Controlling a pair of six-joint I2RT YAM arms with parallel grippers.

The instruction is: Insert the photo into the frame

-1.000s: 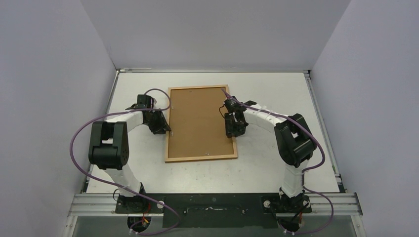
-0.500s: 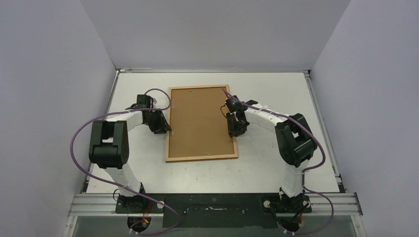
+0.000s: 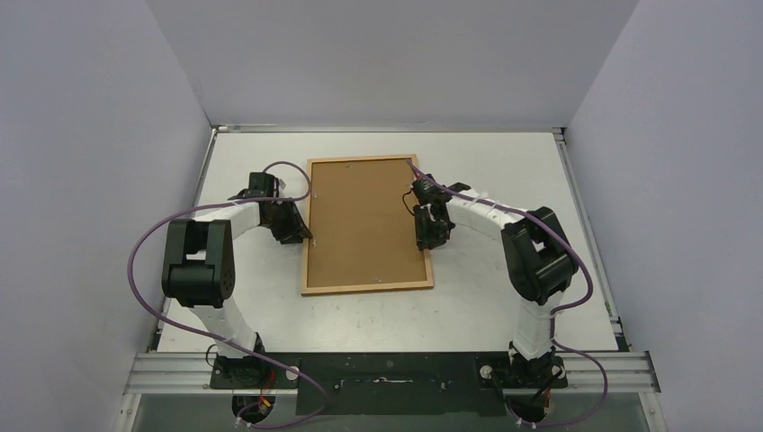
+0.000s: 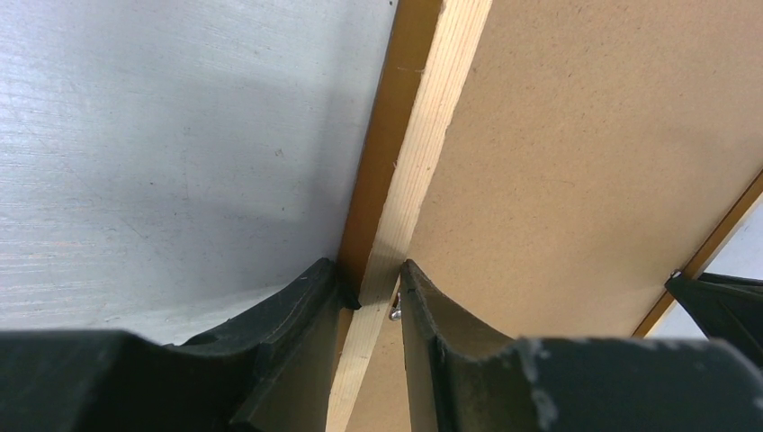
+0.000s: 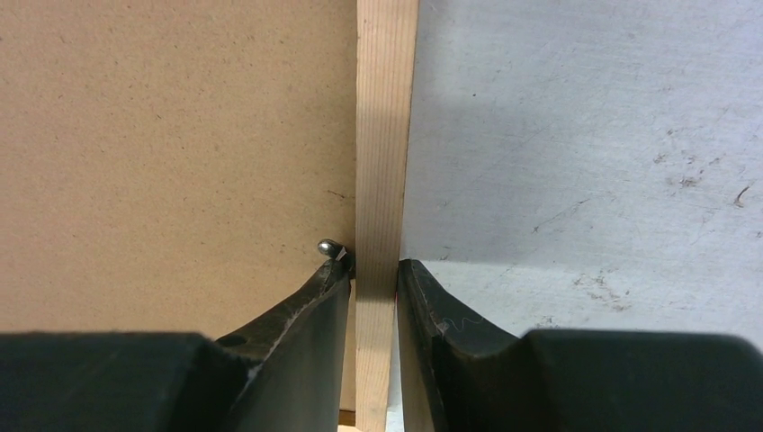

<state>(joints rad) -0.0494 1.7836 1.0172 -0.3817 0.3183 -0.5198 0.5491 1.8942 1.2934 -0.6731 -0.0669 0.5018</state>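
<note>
on the bench [image 3: 486,162] we see the frame [image 3: 364,289] lying back-up near the middle, brown backing [image 3: 360,216] set inside it. our left gripper [image 3: 305,238] is clamped on its left rail, our right gripper [image 3: 424,243] on its right rail, beside a metal tab [image 5: 329,245].

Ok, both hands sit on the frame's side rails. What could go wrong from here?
The left hand and right hand each pinch only a narrow rail of the thin orange-brown wooden picture frame; uneven lifting could twist it or let it slip. The flat brown fibreboard backing panel covers the opening, and a small metal tab beside the right hand might snag.
</note>
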